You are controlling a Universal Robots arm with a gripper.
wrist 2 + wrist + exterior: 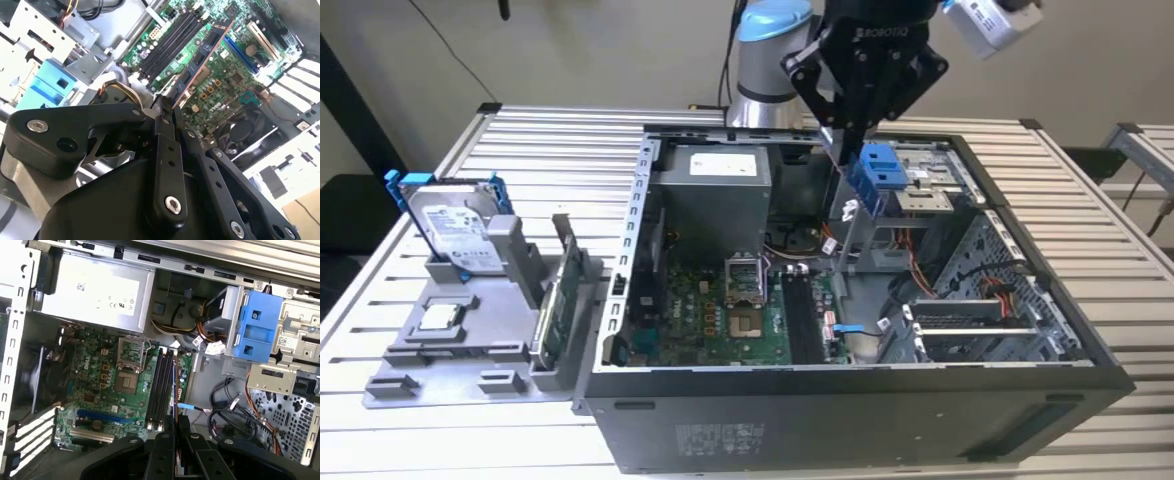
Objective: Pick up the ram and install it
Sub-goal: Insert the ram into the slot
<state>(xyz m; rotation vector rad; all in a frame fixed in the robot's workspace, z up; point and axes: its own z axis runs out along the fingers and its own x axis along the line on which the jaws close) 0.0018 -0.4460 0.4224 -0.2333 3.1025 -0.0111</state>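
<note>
- Gripping looks solid: the ram [202,65] is pinched near its middle by the clenched hand [167,107], hung over the open case [854,378] mid-bench [534,140], above the memory slots [161,390].
- Its edge should be kept parallel to a slot, then pressed down evenly, no tilt.

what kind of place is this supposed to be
Probably a robotics lab bench for PC assembly: an open computer case on a slatted metal table, a grey fixture beside it holding a hard drive, and the gripper holding the ram over the motherboard.
</note>
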